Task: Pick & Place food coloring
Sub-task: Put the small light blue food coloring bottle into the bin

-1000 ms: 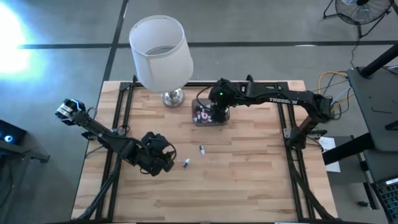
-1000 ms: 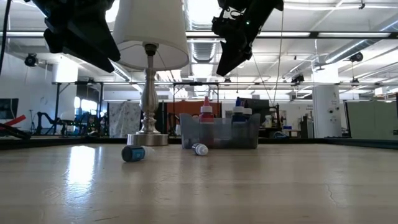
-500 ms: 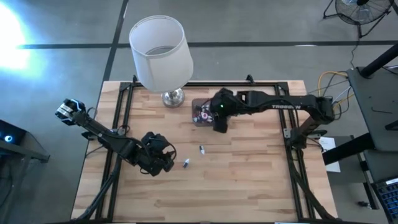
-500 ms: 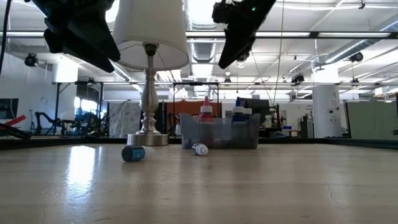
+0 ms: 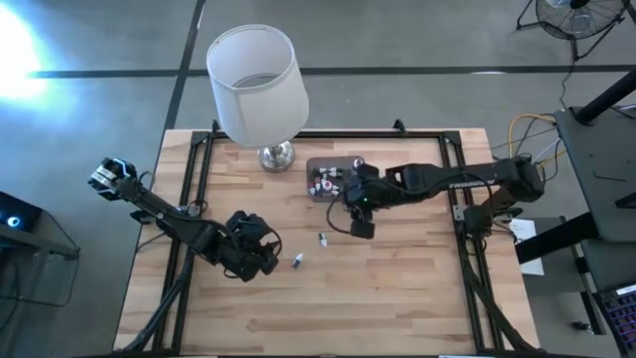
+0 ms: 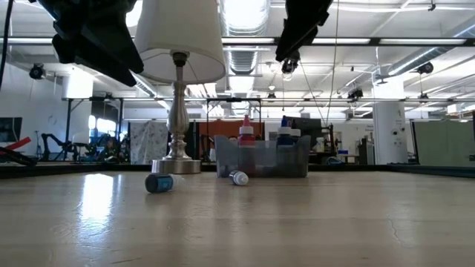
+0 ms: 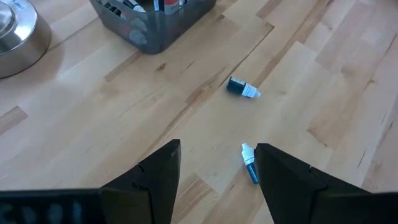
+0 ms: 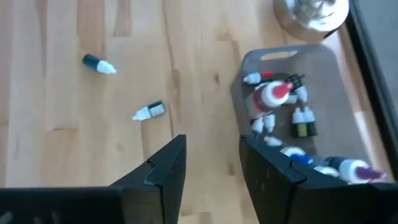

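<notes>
Two food coloring bottles lie on their sides on the counter [image 5: 397,288], apart from each other. Blue bottle [image 5: 298,261], white cap, lies nearer the front. Dark bottle [image 5: 323,239], white cap, lies between it and the grey box [image 5: 314,195]. The rest [image 8: 280,109] stand or lie in that box beside the lamp base: red, blue, dark and whitish bodies, small pointed caps.

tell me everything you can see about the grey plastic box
The grey plastic box is a small translucent tub with rounded corners and an open top, standing upright on the wooden table beside the lamp's chrome base. It holds a cluster of food coloring bottles, some upright, with red, blue and white caps showing. The right gripper hangs just beside it, not touching it.
</notes>
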